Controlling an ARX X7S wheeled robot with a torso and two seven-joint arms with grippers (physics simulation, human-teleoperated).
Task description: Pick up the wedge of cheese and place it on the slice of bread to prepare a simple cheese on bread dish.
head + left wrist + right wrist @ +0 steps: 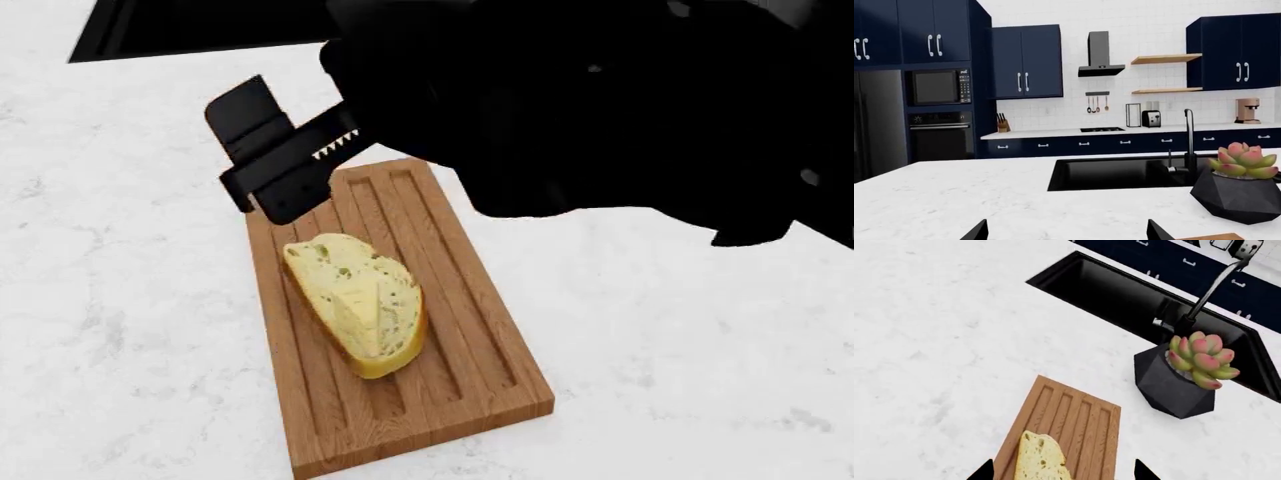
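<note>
1. Left tool (1066, 231): seen only in left wrist view. Both fingertips show at the frame edge, well apart, so jaws are wide w/ nothing between. It sits low over the desk (120, 330), facing the sink (1121, 172) and kitchen wall, not the food.
2. Wooden board (467, 330): lies flat on desk, grooves running lengthwise.
3. Slice of bread (327, 275): lies flat on the board, approx. mid-board, nearer the board's left edge.
4. Wedge of cheese (380, 305): in head view a smooth, paler triangular shape rests on the crumb, toward the lower half of the slice. Judged to be the wedge, touching the bread. Colours are close, so outline is faint. Right wrist view shows only part of the slice; wedge not confirmed there.
5. Right tool (1061, 471): jaws spread wide, empty. Hangs above the board's far end, clear of bread and cheese.
6. Potted succulent (1197, 357): on desk between board and sink, apart from both.
7. Status (judgement): pick and place appear done, cheese on bread, no tool holding it. Remaining: clear the right arm from the work area; check the wedge sits stable.
</note>
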